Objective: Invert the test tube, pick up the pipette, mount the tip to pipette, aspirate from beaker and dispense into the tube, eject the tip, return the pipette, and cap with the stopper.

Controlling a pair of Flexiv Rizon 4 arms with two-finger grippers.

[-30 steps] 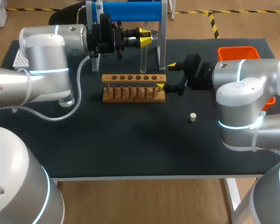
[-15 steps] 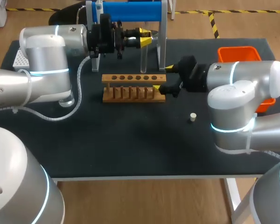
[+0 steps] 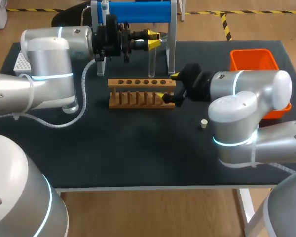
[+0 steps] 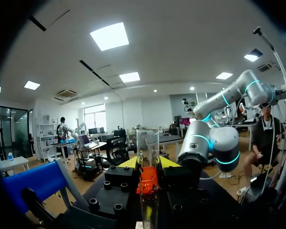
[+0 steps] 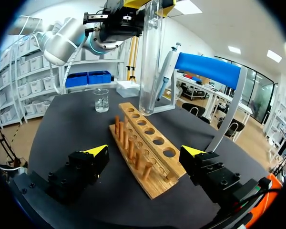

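While left claw [image 3: 152,39] grips one tube [image 3: 151,61] — one rack [image 3: 142,102], six holes

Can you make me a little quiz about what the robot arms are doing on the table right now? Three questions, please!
1. True or false: the left pincer is shut on the glass tube.
2. Fill the gap: the little stopper lies loose on the ___.
3. Pick one: what sits between the open fingers of the right pincer? A) the end of the wooden rack B) a ball C) a spoon

Key: 1 true; 2 table; 3 A.
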